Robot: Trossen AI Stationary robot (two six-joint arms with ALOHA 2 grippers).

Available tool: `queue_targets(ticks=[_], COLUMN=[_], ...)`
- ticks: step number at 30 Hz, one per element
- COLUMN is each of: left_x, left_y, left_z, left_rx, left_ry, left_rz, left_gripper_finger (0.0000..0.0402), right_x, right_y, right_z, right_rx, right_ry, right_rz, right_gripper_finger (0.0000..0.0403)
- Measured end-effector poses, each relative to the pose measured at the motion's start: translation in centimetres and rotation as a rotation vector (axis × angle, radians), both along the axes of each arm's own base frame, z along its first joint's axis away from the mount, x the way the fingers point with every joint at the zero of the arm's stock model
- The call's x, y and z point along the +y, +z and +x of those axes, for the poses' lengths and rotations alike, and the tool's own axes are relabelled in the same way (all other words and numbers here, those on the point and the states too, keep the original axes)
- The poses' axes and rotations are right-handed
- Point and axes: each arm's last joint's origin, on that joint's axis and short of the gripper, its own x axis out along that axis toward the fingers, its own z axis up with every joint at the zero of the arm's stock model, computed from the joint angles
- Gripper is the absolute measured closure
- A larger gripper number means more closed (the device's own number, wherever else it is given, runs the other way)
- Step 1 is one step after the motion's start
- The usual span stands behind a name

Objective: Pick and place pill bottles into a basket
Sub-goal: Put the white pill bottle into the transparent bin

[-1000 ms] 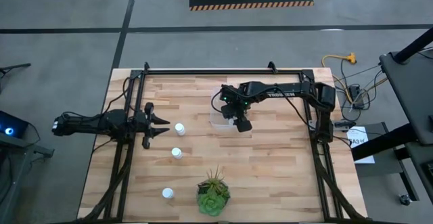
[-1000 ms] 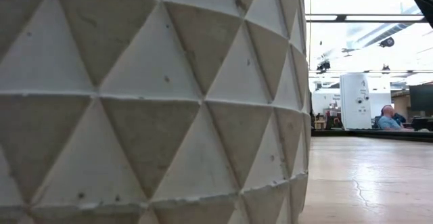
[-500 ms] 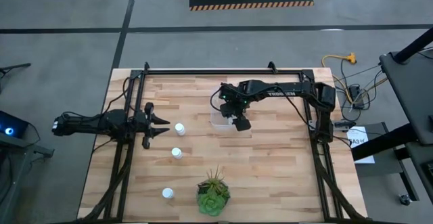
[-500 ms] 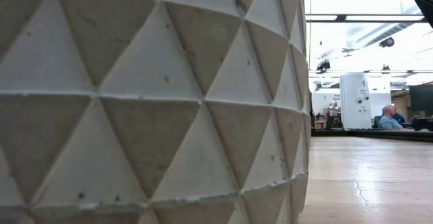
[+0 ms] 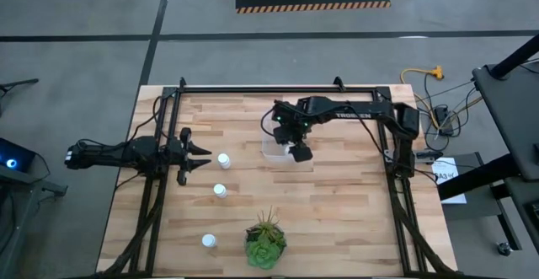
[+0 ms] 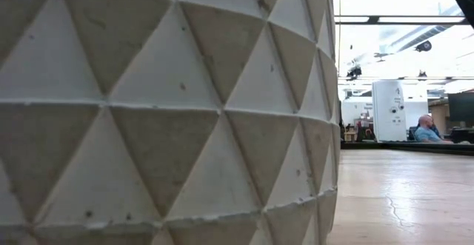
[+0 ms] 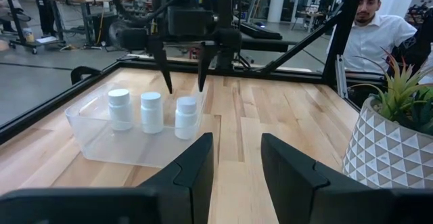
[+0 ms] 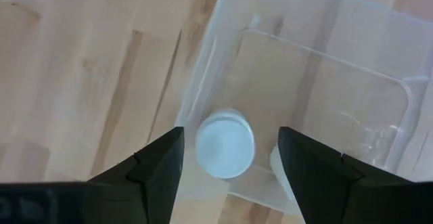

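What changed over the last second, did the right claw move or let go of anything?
The right claw opened a little wider and rose over the clear bin; it is open above a pill bottle standing inside and grips nothing. The left claw kept waiting, open, by the three pill bottles on the table. The potted plant did not move.

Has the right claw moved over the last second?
Yes, slightly. The right claw has risen away from the basket beneath it, which has stayed put.
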Motion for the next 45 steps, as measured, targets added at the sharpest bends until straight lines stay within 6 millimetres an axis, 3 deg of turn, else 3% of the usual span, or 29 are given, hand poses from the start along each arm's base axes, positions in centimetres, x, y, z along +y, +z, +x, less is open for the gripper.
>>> queue_targets(ticks=[8, 15, 30, 37, 45], left_x=[0.0, 0.0, 0.0, 0.0, 0.0], left_y=[0.0, 0.0, 0.0, 0.0, 0.0], left_z=[0.0, 0.0, 0.0, 0.0, 0.0], left_rx=[0.0, 0.001, 0.0, 0.0, 0.002], left_ry=[-0.001, 0.0, 0.0, 0.0, 0.0], left_rz=[0.0, 0.0, 0.0, 0.0, 0.0], left_gripper_finger=[0.0295, 0.0295, 0.0295, 0.0295, 0.0295], right_x=[1.2, 3.5, 9.5, 9.7, 9.7], right_y=[2.0, 3.0, 1.2, 1.6, 2.0], right_z=[-0.7, -1.4, -1.8, -4.1, -8.9], right_rx=[-0.06, -0.104, -0.121, -0.261, -0.404], right_ry=[-0.001, 0.016, 0.071, 0.056, 0.043], right_rz=[0.107, 0.147, 0.193, 0.205, 0.218], right_gripper_finger=[0.0175, 0.0175, 0.0177, 0.0177, 0.0177])
